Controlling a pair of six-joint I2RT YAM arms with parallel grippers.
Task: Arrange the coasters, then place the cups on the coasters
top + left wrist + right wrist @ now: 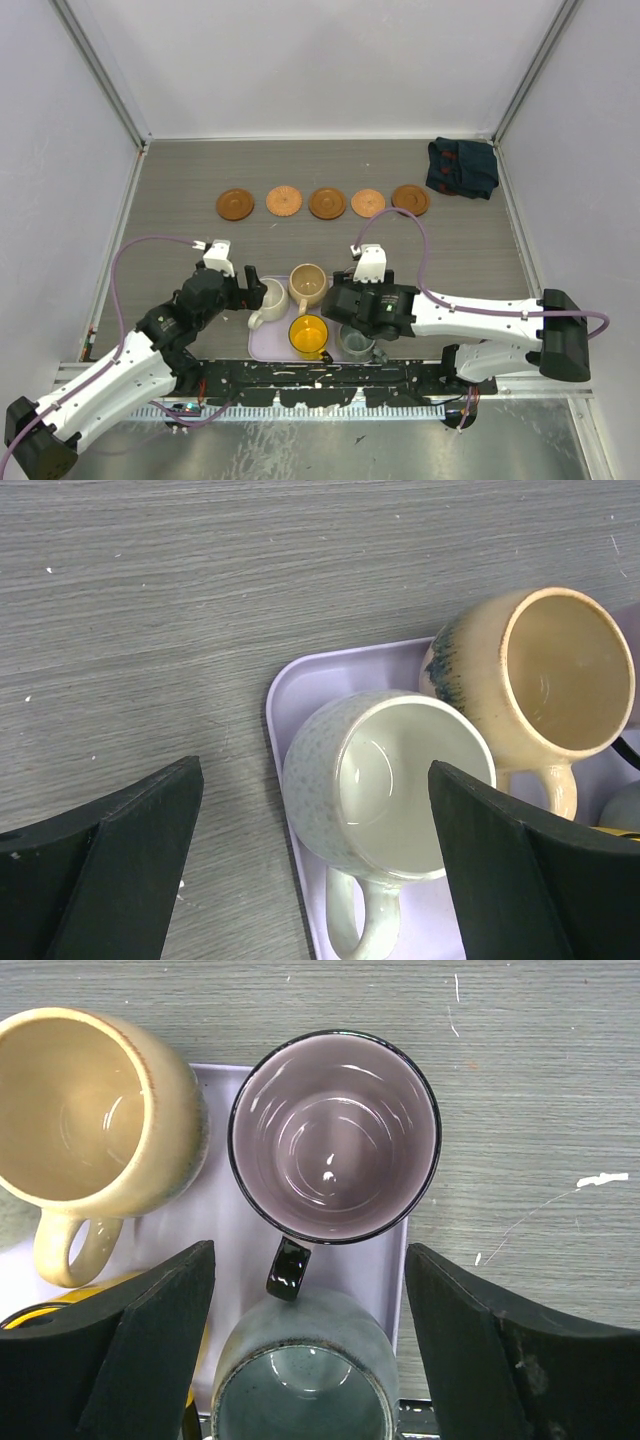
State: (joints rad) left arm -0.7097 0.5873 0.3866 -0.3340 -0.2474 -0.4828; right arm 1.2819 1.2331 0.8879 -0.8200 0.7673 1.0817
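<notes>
coasters: five coasters (326, 203) in one row across the far side of the table (200, 260), well apart from the tray; none carries a cup.
cups: all five sit on the lavender tray (300, 680) at the near edge, between the arms.
left tool (312, 780): wide open, holds nothing. We see the cream-white cup (390, 780) below the gap, closer to the right finger.
left axis: handle points back toward the wrist, so the closing line crosses the cup body, not the handle. The tan-beige cup (540, 680) touches it on the far right.
right tool (308, 1260): wide, nothing gripped. The mauve cup (333, 1137) is just ahead of the fingertips, handle pointing back into the gap. The grey-green cup (300, 1380) is under the gap; contact we cannot tell.
nearer arm: left for cream-white, right for mauve.
our call: coasters arranged, cup pickup comes next.
</notes>
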